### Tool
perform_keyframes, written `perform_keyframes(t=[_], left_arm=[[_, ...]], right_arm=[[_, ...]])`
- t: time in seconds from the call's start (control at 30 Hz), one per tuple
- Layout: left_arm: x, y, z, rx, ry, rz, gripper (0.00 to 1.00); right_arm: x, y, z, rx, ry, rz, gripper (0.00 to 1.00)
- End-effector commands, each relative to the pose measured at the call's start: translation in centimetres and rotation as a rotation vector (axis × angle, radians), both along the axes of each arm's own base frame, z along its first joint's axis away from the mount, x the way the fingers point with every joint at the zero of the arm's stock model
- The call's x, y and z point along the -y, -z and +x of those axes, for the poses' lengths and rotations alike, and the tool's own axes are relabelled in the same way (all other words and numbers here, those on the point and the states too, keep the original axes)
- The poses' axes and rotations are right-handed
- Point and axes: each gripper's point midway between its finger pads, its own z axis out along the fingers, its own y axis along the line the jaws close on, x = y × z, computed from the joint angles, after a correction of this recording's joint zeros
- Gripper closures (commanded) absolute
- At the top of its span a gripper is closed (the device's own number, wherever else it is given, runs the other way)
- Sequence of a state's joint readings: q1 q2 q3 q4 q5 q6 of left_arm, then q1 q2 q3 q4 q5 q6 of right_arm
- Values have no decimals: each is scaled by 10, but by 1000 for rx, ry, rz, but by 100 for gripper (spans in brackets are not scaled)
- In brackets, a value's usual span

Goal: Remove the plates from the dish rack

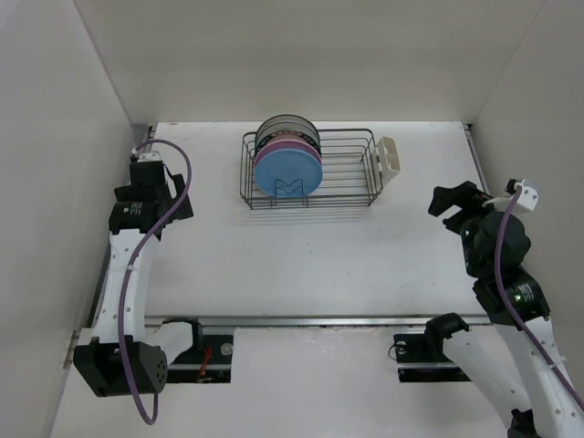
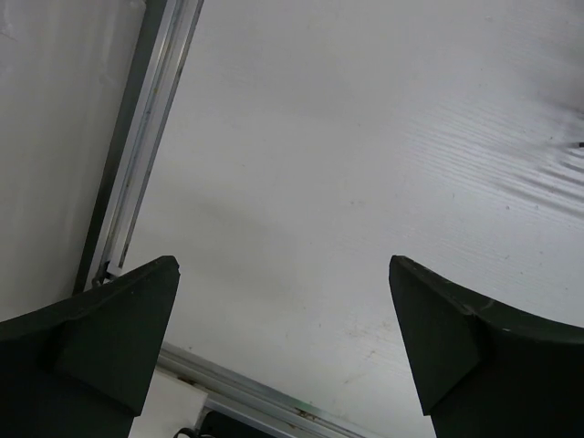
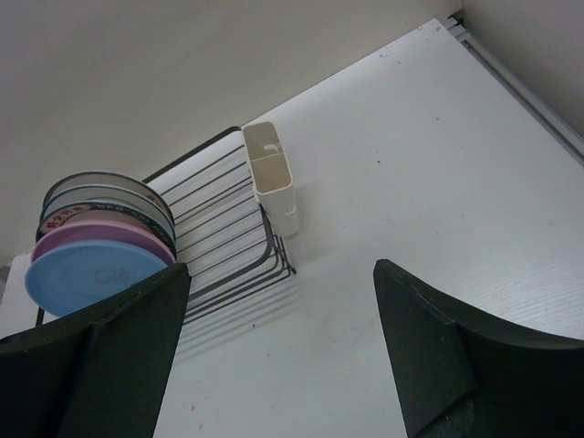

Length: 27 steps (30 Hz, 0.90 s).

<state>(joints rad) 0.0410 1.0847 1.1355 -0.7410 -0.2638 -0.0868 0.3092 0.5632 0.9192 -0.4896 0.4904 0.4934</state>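
Worktop: a white surface, walled in on the left, right and far sides.
Left hand: it is held released, the fingers spread wide with nothing between them. Bare worktop and metal rails along the left and front edges are seen beneath it.
Left hand's place: it is kept close to the left wall, well apart from the dish rack.
Right hand: it is likewise released, fingers spread, with nothing grasped. It is raised over the right side of the worktop and turned toward the rack, well apart from it.
Dish rack: it is set flat toward the far side of the worktop, its long side running left to right.
Holder: a cream one is clipped outside the wires on the rack's right end.
Plates: at least five are stood on edge, packed close together at the rack's left end.
Blue plate: it is placed nearest, its face turned toward the arms.
Pink plate: it is set directly behind the blue one.
Lettered plate: white, with markings seen on its rim, it is set behind the pink one.
Rearmost plate: only a dark rim is seen; its centre is hidden.
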Motion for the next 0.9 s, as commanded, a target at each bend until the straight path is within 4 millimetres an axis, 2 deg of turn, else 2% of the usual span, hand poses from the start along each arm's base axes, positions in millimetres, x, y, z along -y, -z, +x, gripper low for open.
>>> perform_keyframes(t=[0.0,0.1,0.2,0.23,0.3,0.33,0.4,0.43,0.5,0.53,0.57,0.63,0.7,0.73,0.8,0.87], left_arm=[[-1,-16,1,59,-25,-10,0],[4,-19,3,81,-12,-37,0],[11,-12,0,71,15,-65,0],[11,-16,1,91,15,-64,0],[13,-12,0,80,21,-71,0],[14,-8,-1,63,51,-64,0],[18,-2,-2,42,96,-64,0],[24,3,-3,27,133,-80,0],[27,1,-3,28,184,-73,0],[30,1,-3,26,204,-75,0],[33,3,-6,11,227,-83,0],[35,5,-7,-1,251,-82,0],[36,5,-7,-3,264,-82,0],[36,3,-8,6,265,-81,0],[36,5,-10,3,271,-75,0],[38,13,-15,-14,278,-86,0]], right_arm=[[2,-18,-2,54,8,5,13],[-2,-16,0,41,-17,-18,13],[-7,-16,1,40,-45,-15,13],[-9,-16,1,40,-55,-14,13],[-9,-13,2,39,-55,-15,13],[-12,-18,3,59,-70,-16,13],[-22,-14,8,57,-124,-25,13],[-28,-19,12,79,-156,-39,13],[-54,-14,24,61,-288,-72,11],[-63,-16,28,66,-342,-110,9],[-81,-19,33,87,-438,-119,6],[-103,-22,52,78,-538,-167,0],[-125,-37,62,101,-643,-170,0],[-136,-23,83,51,-677,-185,0],[-156,-22,99,36,-735,-202,0],[-181,-15,124,2,-786,-210,0]])
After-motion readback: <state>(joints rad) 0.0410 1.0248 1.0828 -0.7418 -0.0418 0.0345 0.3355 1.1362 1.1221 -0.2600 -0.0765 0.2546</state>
